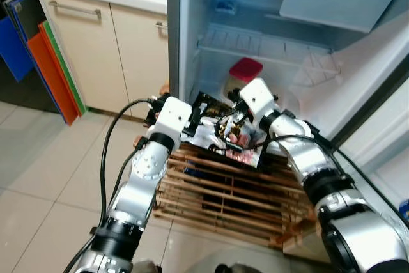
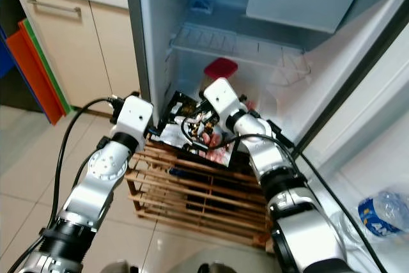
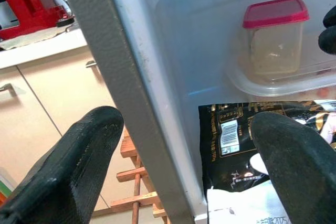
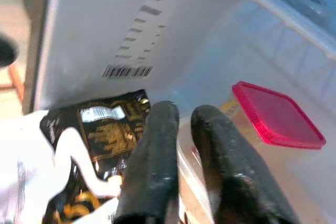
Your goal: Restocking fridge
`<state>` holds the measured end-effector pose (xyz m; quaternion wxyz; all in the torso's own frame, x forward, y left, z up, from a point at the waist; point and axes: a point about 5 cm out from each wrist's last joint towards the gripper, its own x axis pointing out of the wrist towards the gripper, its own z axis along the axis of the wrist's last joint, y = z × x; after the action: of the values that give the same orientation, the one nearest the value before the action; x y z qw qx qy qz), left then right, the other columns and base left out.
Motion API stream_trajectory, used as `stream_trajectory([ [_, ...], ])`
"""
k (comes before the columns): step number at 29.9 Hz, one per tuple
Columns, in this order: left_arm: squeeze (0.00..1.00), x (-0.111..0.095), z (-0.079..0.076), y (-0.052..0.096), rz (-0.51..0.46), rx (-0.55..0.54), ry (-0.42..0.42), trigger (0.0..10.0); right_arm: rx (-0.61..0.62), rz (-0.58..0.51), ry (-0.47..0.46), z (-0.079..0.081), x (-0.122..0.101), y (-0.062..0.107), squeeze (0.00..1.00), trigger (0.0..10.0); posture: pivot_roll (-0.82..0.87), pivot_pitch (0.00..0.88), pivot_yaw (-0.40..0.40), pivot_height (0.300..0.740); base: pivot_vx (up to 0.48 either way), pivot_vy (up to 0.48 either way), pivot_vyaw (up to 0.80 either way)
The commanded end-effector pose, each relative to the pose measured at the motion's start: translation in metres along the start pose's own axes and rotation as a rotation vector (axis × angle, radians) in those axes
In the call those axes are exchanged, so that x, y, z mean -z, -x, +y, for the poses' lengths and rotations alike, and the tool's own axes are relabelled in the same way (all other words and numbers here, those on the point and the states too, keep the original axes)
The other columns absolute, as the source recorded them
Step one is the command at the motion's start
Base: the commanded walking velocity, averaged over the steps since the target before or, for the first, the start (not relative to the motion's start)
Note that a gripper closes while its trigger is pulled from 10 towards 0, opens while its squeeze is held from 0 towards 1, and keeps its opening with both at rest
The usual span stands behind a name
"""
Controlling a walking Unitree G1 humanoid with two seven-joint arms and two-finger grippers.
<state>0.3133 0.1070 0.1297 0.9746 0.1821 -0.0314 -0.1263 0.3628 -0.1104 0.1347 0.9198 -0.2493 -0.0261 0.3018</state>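
A black-and-white food packet (image 1: 214, 137) lies at the open fridge's lower front edge, just above a wooden rack. My right gripper (image 4: 181, 111) reaches in from the right, its fingers slightly apart over the packet's (image 4: 100, 129) far end. My left gripper (image 3: 186, 124) is at the packet's left corner with its fingers wide apart, and the fridge's side wall edge (image 3: 136, 103) runs between them. Behind the packet a clear container with a red lid (image 1: 246, 70) stands on the fridge's bottom shelf.
The wooden slatted rack (image 1: 217, 193) stands on the tiled floor under the fridge opening. Cream cabinets (image 1: 96, 49) and coloured boards (image 1: 51, 71) are to the left. The fridge door (image 1: 383, 119) stands open on the right, with a water bottle (image 2: 383, 212) low beside it.
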Motion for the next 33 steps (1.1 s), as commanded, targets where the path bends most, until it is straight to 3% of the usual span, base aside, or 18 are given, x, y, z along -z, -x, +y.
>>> stream_trajectory([
  [1,0.0,-0.006,-0.002,-0.002,-0.022,0.012,0.001,10.0,-0.017,-0.011,0.03,-0.003,-0.002,0.002,1.0,10.0,0.06,0.0,-0.083,0.74,0.0,0.0,0.0],
  [9,0.0,-0.005,-0.003,-0.001,-0.018,0.017,0.004,10.0,-0.064,0.017,-0.023,0.002,0.004,0.002,1.0,10.0,0.06,0.0,-0.08,0.74,0.0,0.0,0.0],
  [13,0.0,-0.01,0.0,-0.002,-0.042,-0.005,0.022,10.0,-0.079,0.053,-0.111,0.01,0.006,-0.007,1.0,10.0,0.06,0.0,-0.078,0.74,0.0,0.0,0.0],
  [20,0.0,-0.008,0.001,-0.001,-0.029,0.007,0.019,10.0,-0.127,0.101,-0.124,0.021,0.008,-0.012,1.0,10.0,0.06,0.008,-0.077,0.74,0.0,0.0,0.0],
  [24,0.0,-0.001,-0.011,0.008,-0.025,0.116,0.07,10.0,-0.124,0.138,-0.114,0.022,0.013,-0.013,1.0,10.0,0.07,0.011,-0.077,0.74,0.0,0.0,0.0],
  [27,0.0,0.014,-0.02,0.015,0.001,0.176,0.053,10.0,-0.116,0.144,-0.105,0.02,0.013,-0.014,1.0,10.0,0.06,0.013,-0.079,0.74,0.0,0.0,0.0],
  [33,0.0,0.022,-0.03,0.026,-0.05,0.261,0.054,10.0,-0.104,0.146,-0.07,0.014,0.011,-0.014,1.0,10.0,0.06,0.018,-0.085,0.74,0.0,0.0,0.0],
])
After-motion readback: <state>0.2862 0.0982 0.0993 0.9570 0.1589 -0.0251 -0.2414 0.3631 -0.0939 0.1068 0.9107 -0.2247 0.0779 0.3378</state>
